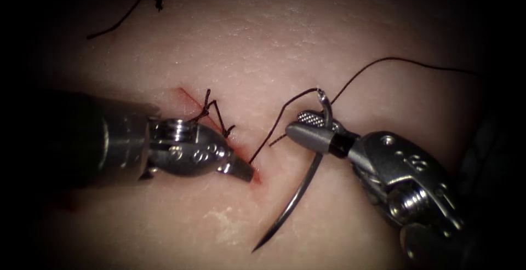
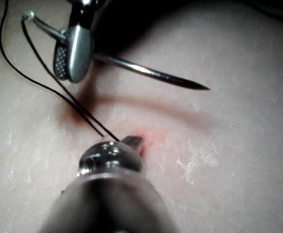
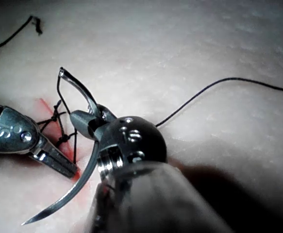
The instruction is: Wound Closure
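right needle driver point(image 1: 312, 128) clamped on the curved needle point(image 1: 300, 190) close to the swaged end, roughly the rear quarter of the curve, fingers point(image 1: 307, 136) closed around it. needle fully out of the tissue point(image 1: 274, 29), sitting right of the cut point(image 1: 253, 178), tip pointing down and left toward the lower end of the cut, hovering above the surface. thread point(image 1: 383, 62) running behind the right driver in a loop to the right, second strand dropping from the swage down to the left needle driver point(image 1: 241, 170).

left tool tip resting at the cut's lower end, fingers look pressed together with the strand ending right at the tip; appears pinched on the thread, though exact contact hard to confirm. finished stitch knot point(image 1: 216, 114) sitting over the upper cut, just above the left tool. stray cut thread end point(image 1: 118, 21) lying well apart on the far tissue. red fluid point(image 3: 73, 155) smeared along the cut edges.

risks, judged only from this layout: grip so near the swage leaves a long free shaft, so needle likely to twist or roll under any load at the tip. short taut strand between the two tools could yank the swage or fray if either moves apart. slack loop near the needle could snag on it. tip close to tissue, could scratch the surface.
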You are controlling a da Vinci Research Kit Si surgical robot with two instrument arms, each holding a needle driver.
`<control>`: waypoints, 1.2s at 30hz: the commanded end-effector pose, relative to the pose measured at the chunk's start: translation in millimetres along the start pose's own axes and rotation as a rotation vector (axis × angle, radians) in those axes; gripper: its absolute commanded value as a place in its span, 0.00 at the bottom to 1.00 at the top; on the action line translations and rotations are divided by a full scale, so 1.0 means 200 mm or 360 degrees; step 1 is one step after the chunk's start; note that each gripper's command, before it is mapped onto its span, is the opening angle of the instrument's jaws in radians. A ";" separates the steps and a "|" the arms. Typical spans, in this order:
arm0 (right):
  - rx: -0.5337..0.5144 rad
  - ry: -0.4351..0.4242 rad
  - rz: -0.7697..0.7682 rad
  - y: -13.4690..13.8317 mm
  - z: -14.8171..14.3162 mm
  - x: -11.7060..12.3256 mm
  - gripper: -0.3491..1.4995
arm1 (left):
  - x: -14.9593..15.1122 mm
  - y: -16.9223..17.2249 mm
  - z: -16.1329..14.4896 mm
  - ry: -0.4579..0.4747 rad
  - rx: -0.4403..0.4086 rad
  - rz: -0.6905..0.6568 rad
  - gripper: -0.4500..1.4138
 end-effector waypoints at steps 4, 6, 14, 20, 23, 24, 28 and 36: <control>0.0005 -0.0002 -0.0008 -0.002 0.004 -0.004 0.00 | -0.001 0.002 0.008 -0.0009 0.0007 0.0003 0.00; 0.0005 -0.0001 -0.0018 -0.002 0.004 -0.004 0.00 | -0.002 0.001 0.009 -0.0012 0.0008 0.0006 0.00; 0.0003 0.0000 -0.0037 -0.002 0.004 -0.004 0.00 | -0.011 -0.004 0.010 -0.0089 0.0007 0.0016 0.00; 0.0001 0.0006 -0.0047 -0.003 0.004 -0.005 0.00 | -0.014 -0.009 0.015 -0.0122 0.0020 0.0010 0.00; 0.0000 0.0007 -0.0047 -0.004 0.004 -0.005 0.00 | -0.014 -0.009 0.020 -0.0126 0.0011 0.0004 0.00; -0.0002 0.0007 -0.0056 -0.004 0.004 -0.005 0.00 | -0.013 -0.010 0.021 -0.0130 0.0008 0.0003 0.00; -0.0007 0.0012 -0.0079 -0.006 0.005 -0.007 0.00 | -0.013 -0.014 0.024 -0.0132 0.0014 -0.0010 0.00; -0.0044 0.0092 -0.0148 -0.003 0.006 -0.005 0.00 | -0.018 -0.026 0.024 -0.0269 0.0113 -0.0035 0.00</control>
